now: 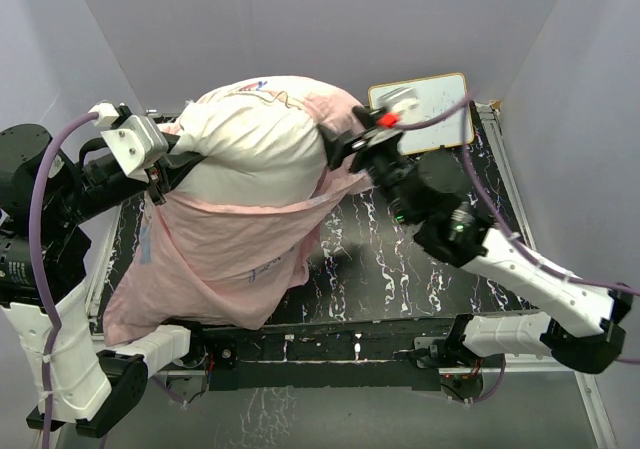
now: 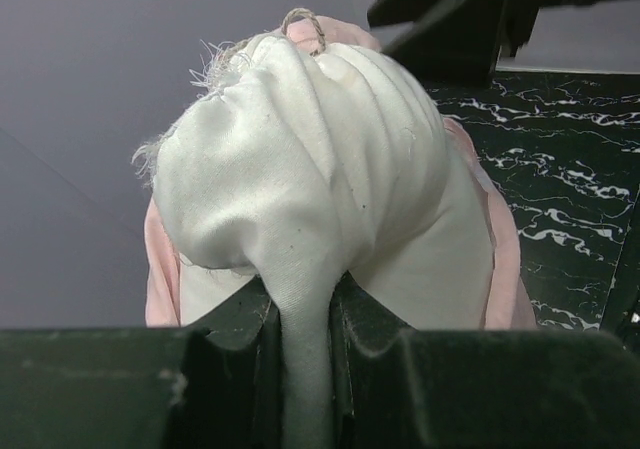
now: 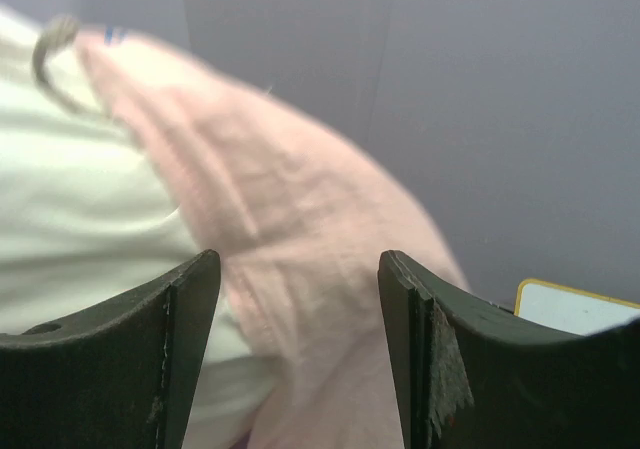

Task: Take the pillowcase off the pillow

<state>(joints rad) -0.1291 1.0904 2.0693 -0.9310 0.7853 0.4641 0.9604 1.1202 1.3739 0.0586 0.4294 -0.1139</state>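
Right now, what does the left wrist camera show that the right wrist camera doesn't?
Only the left wrist view: the left tool shut on a fold of the white pillow, plus the black marbled table. Only the right wrist view: a corner of the whiteboard. Both: the right tool standing open, the pillow and the pink pillowcase beside it.

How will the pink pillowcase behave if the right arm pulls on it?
Probably floppy: the pillowcase hangs in loose folds below the pillow and drapes down to the table. Likely light, since it wrinkles thinly. The open right end effector would probably gather just a fold.
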